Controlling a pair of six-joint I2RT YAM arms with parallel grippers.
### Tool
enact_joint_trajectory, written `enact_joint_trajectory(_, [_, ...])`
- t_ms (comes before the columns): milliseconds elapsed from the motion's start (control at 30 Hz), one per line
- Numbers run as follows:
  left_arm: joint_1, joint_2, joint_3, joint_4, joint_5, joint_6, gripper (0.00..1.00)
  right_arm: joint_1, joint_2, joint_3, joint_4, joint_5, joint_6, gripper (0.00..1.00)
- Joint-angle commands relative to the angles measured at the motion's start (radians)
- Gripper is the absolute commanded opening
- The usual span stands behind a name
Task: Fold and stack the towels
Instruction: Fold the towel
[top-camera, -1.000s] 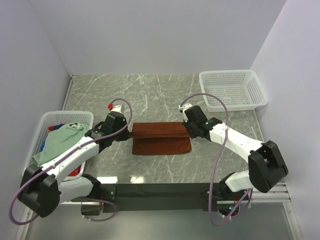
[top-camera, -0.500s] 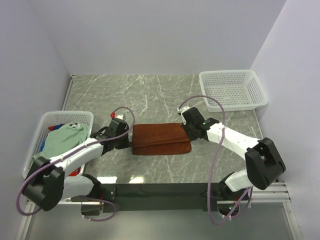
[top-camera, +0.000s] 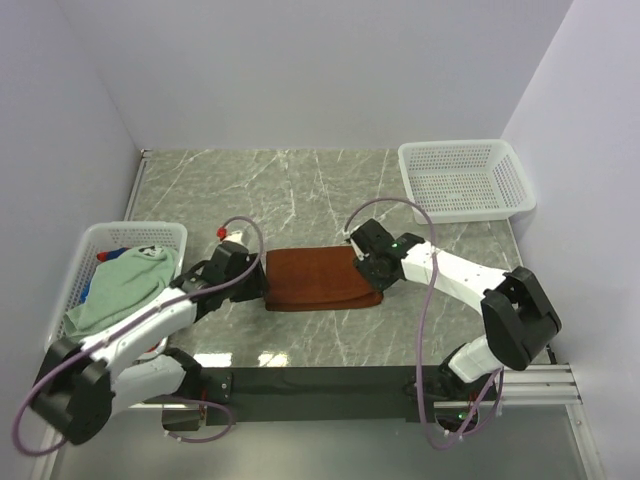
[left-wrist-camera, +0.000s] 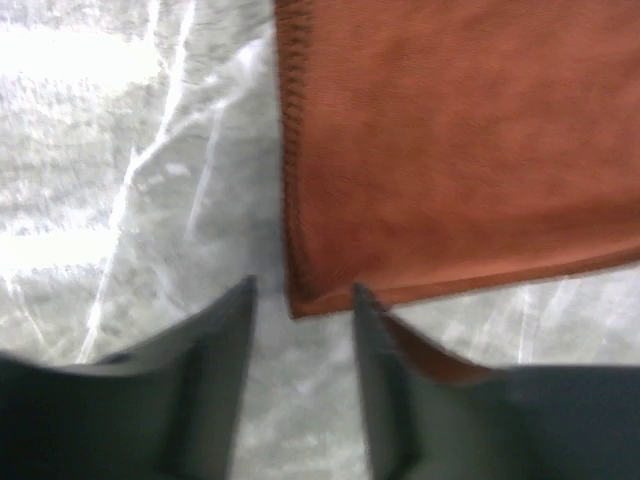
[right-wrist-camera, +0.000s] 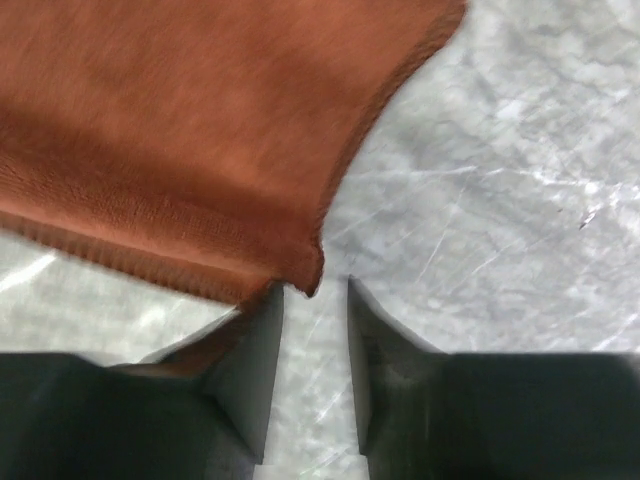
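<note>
Left claw (left-wrist-camera: 301, 290) and right claw (right-wrist-camera: 312, 287) narrowly parted, gripping nothing, at the folded rust-brown cloth towel's (top-camera: 318, 278) ends. Light, floppy stuff: pinch both layers at the corners.

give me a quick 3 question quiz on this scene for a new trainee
1. True or false: the rust-brown towel lies folded on the table between the left gripper and the right gripper.
2. Where is the mint-green towel? A. in the left basket B. spread on the table C. held in a gripper
3. Fill in: both grippers' jaws are ___.
Key: 1 true; 2 A; 3 open.
</note>
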Motion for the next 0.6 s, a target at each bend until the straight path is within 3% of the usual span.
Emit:
enact_joint_trajectory(0, [-0.014,-0.144,-0.005,-0.052,0.029,-0.022,0.58,0.058,-0.061,0.047,-0.113,0.009,0.001,0.47])
enact_joint_trajectory(67, [-0.017,-0.239,0.001,-0.103,0.032,-0.031,0.7,0.075,-0.095,0.054,-0.153,-0.017,0.014,0.6])
enact_joint_trajectory(233, [-0.017,-0.364,0.041,-0.158,0.012,-0.057,0.73,0.089,-0.221,0.112,-0.148,-0.058,0.091,0.63])
enact_joint_trajectory(333, [-0.017,-0.33,0.089,-0.128,0.049,-0.066,0.7,0.087,-0.247,0.123,-0.035,-0.069,0.171,0.61])
enact_joint_trajectory(567, [-0.049,-0.044,0.179,0.026,0.095,-0.072,0.57,0.087,-0.162,0.079,0.169,-0.017,0.372,0.55])
